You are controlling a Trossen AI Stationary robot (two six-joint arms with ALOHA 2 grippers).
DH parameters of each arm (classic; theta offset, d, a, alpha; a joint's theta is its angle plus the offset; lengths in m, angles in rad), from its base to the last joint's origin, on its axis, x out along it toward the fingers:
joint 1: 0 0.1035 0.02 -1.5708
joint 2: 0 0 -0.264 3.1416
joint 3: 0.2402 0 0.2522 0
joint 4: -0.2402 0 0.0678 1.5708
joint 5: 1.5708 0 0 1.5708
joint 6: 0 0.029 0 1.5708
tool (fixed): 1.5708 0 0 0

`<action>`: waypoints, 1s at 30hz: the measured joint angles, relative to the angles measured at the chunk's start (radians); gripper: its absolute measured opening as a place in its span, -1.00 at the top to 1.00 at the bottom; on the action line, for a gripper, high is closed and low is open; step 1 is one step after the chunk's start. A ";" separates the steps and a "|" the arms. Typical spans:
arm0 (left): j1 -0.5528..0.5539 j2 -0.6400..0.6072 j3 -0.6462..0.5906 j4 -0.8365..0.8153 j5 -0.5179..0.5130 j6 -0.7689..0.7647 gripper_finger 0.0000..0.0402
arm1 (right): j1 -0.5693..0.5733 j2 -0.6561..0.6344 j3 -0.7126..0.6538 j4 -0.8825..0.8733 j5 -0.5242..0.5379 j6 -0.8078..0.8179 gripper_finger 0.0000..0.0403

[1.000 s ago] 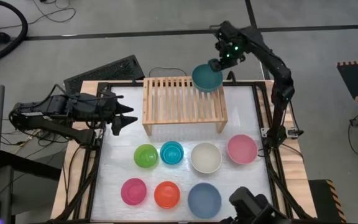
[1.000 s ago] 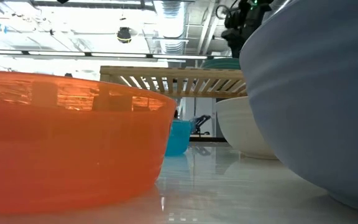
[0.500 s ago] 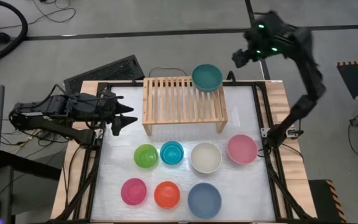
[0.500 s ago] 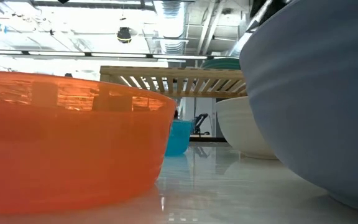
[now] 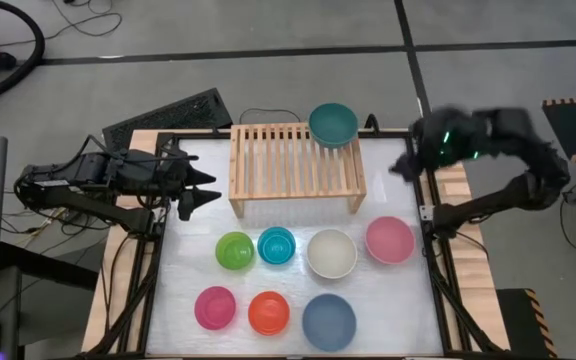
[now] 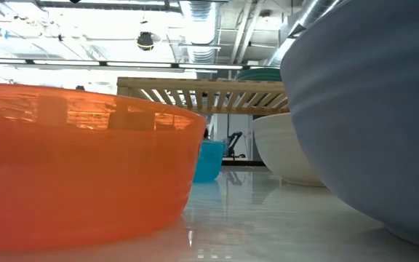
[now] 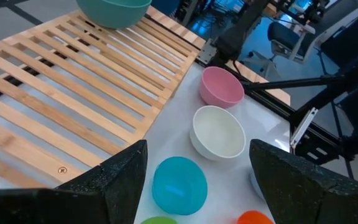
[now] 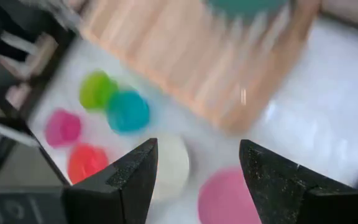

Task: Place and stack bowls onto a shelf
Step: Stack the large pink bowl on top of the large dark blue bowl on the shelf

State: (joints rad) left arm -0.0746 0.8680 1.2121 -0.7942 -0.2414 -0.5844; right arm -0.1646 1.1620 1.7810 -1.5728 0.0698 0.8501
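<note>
Two dark jointed arms — green status lights on the right arm [image 5: 488, 150], textured black fingers [image 7: 123, 180].

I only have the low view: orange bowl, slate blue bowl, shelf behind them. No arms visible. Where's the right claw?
Observer: The right claw is in the air just inside the table's right edge, beside the shelf, holding nothing.
Operator: Open or shut?
Observer: Open: its wrist view shows the two fingers spread, with nothing between them.
Operator: I see a teal sliver above the slats. Is a bowl up there?
Observer: Yes, the teal green bowl sits on the shelf's far right corner, alone, touched by neither claw.
Operator: And the left arm?
Observer: It waits at the table's left edge, left claw open, pointing toward the shelf.
</note>
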 joint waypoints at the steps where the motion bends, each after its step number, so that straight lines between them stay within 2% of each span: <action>1: 0.000 0.000 0.000 0.000 0.001 0.000 -0.32 | 0.038 -0.024 -0.064 -0.001 0.004 0.066 -0.26; 6: 0.000 0.000 0.000 -0.001 0.000 0.000 -0.32 | 0.211 -0.111 -0.365 -0.002 0.003 0.397 -0.26; 12: 0.000 0.000 0.000 -0.001 0.016 0.001 -0.32 | 0.397 -0.143 -0.573 0.000 -0.067 0.728 -0.26; 23: 0.000 0.000 0.000 -0.002 0.053 0.001 -0.32 | 0.733 -0.056 -0.651 0.026 -0.079 1.323 -0.26; 26: 0.000 0.000 0.000 -0.002 0.053 0.005 -0.32 | 0.769 -0.016 -0.652 0.001 -0.079 1.438 -0.26; 30: 0.000 0.001 0.000 -0.002 0.053 0.005 -0.32 | 0.728 0.026 -0.667 0.003 -0.077 1.450 -0.26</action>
State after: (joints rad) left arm -0.0746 0.8690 1.2121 -0.7959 -0.1886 -0.5797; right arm 0.5637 1.1883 1.1138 -1.5700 -0.0073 2.3002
